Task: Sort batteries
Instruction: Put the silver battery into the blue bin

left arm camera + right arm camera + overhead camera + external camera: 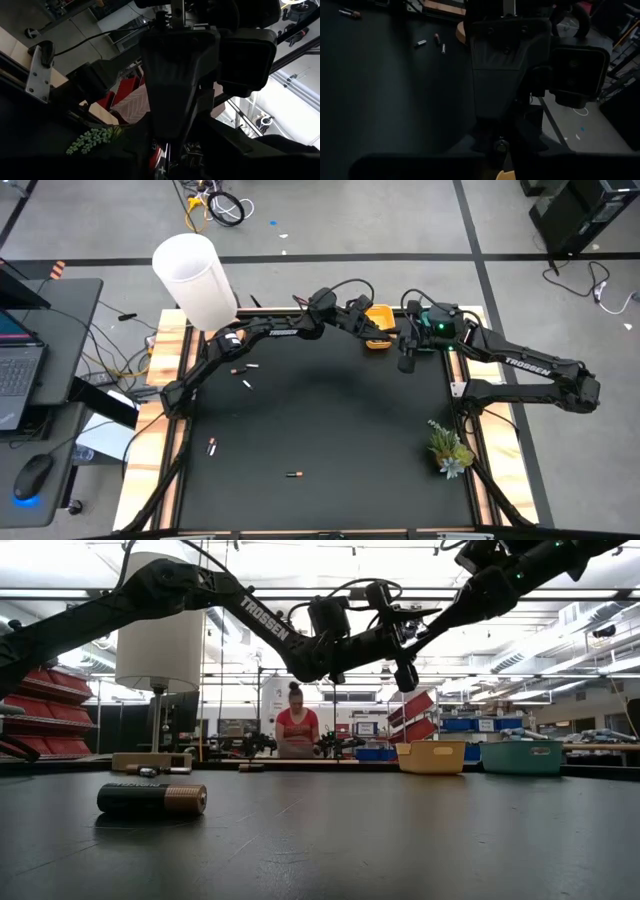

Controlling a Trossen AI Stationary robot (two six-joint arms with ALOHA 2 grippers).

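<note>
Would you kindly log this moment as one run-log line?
left gripper: above yellow tray | right gripper: raised beside tray | batteries: loose on mat, nearest | held: cannot tell

The only legible lettering was the brand name "TROSSEN", printed in white capitals on the dark links of the two arms. It appeared on the left arm (265, 618) in the low view and on the right arm (527, 366) in the high view. No other text, number or sign could be read.
</note>
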